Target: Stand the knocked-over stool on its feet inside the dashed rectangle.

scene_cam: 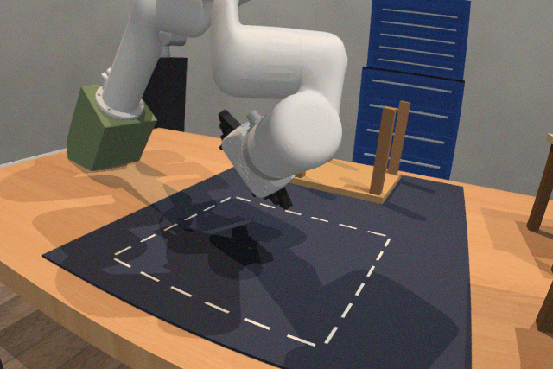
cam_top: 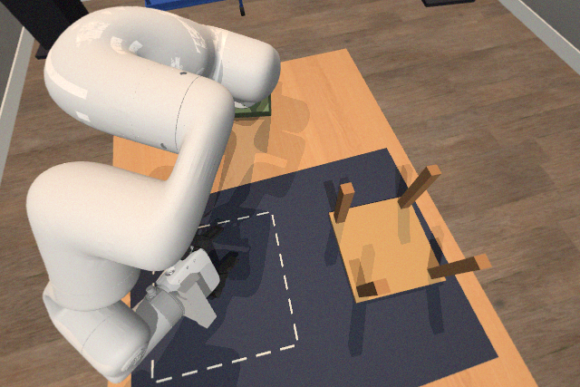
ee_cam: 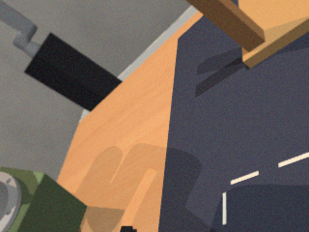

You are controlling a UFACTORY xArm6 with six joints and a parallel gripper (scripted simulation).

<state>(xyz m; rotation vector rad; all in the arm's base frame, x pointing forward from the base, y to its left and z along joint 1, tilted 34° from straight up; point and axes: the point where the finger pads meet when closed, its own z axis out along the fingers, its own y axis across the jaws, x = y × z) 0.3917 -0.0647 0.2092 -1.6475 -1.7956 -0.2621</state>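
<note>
A: Where's the stool?

B: Upside down on the dark mat, seat flat on it, all four legs sticking up. It lies outside the dashed rectangle, beside a side edge of it running away from the arm's green base.

A: And the gripper?

B: Hanging above the rectangle, well apart from the stool, tilted. Jaws fully open, nothing between them. The wrist view shows only a leg and a seat corner up top, so it isn't lined up.

A: Step in hand?

B: My read: the approach to a first grasp. Nothing of the task is done yet.

A: How to do it well?

B: Go for one leg, probably the nearest, and close across its flat faces, low near the seat where it's stiffest. Square the jaws to the leg before coming in; a skewed pinch will likely twist out once the seat's weight swings. Lift high enough that the seat corner leaves the mat before rotating.

A: Risks?

B: The flip needs a big wrist turn with the load hanging off one leg. Slipping looks possible, and the counter edge is near.
</note>
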